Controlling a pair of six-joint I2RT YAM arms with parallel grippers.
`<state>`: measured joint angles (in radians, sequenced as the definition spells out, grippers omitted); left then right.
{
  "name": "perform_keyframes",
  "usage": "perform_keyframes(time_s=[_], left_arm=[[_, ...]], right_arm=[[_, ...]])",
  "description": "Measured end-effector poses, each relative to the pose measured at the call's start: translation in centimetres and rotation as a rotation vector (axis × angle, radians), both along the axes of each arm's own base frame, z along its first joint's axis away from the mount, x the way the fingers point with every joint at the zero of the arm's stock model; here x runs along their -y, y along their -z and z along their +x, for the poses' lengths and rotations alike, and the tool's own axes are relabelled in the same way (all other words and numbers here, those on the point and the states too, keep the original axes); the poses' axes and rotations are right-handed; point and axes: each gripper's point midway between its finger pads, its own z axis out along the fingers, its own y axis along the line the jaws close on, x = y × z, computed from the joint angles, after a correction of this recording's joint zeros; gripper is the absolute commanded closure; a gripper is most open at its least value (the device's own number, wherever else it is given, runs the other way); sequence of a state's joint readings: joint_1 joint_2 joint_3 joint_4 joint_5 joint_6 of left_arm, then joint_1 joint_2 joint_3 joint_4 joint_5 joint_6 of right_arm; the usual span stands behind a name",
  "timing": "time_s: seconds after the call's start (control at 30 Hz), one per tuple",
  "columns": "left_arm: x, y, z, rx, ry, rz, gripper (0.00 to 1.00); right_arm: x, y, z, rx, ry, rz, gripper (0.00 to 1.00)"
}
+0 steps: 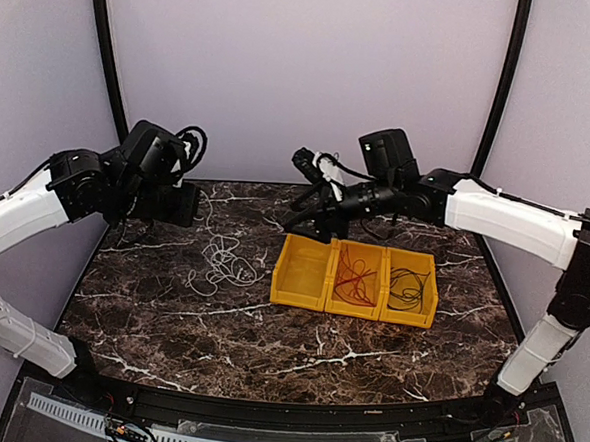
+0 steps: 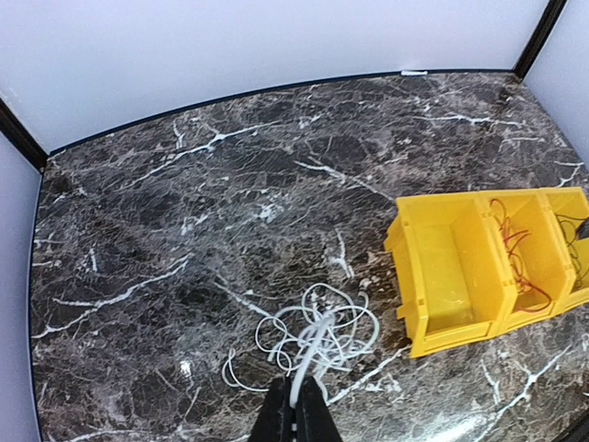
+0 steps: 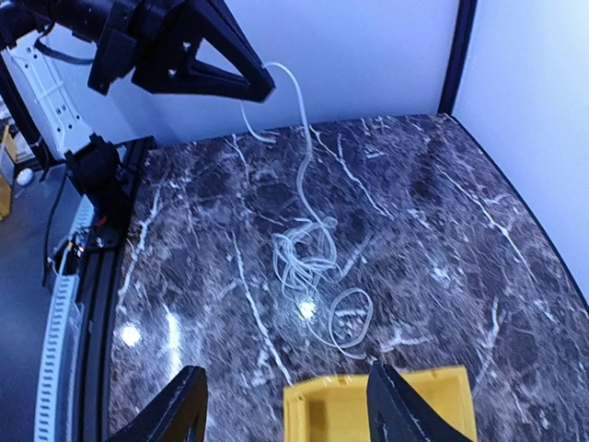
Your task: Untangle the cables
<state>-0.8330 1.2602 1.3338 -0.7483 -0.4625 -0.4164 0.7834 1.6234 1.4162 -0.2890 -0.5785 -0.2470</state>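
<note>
The white cable (image 1: 223, 259) lies in a loose tangle on the marble table, left of the yellow bins. My left gripper (image 1: 194, 203) is shut on one strand of it and holds that strand up, with the bundle (image 2: 317, 345) hanging down to the table under the tips (image 2: 296, 419). The red cable (image 1: 355, 280) lies in the middle bin and the black cable (image 1: 409, 288) in the right bin. My right gripper (image 1: 310, 222) is open and empty above the far edge of the left bin; in its own view (image 3: 294, 414) the white cable (image 3: 308, 258) lies beyond it.
Three joined yellow bins (image 1: 301, 294) stand at the table's centre right; the left one is empty (image 2: 451, 276). The left gripper (image 3: 262, 90) shows at the top of the right wrist view. Grey walls close in the back and sides.
</note>
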Motion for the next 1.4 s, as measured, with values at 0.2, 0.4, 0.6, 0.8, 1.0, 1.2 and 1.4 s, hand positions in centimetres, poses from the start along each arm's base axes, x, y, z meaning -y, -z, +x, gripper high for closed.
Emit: perform_keyframes(time_s=[0.2, 0.4, 0.6, 0.8, 1.0, 1.2, 1.4], left_arm=[[0.8, -1.4, -0.5, 0.028, 0.051, -0.080, 1.00], [0.5, -3.8, -1.4, 0.077, 0.074, -0.158, 1.00], [-0.6, -6.3, -2.5, 0.135, 0.079, -0.222, 1.00], [-0.8, -7.2, -2.7, 0.149, 0.079, -0.237, 1.00], [-1.6, -9.7, -3.1, 0.172, 0.074, -0.230, 1.00], [-2.2, -15.4, -3.0, 0.294, 0.082, -0.258, 1.00], [-5.9, -32.4, -5.7, 0.716, 0.056, -0.589, 1.00]], right_arm=[[-7.8, -1.0, -1.6, 0.012, -0.104, 0.048, 0.35], [-12.8, 2.2, -1.1, -0.077, -0.102, 0.043, 0.35], [-16.0, 4.6, 1.0, -0.156, -0.074, 0.060, 0.60], [-19.2, 8.0, 1.6, -0.237, -0.094, 0.077, 1.00], [-21.3, 11.1, -1.5, -0.307, -0.173, 0.087, 1.00], [-22.3, 7.5, -3.8, -0.276, -0.245, 0.201, 0.90], [-21.1, 17.7, -4.9, -0.434, -0.186, -0.007, 0.88]])
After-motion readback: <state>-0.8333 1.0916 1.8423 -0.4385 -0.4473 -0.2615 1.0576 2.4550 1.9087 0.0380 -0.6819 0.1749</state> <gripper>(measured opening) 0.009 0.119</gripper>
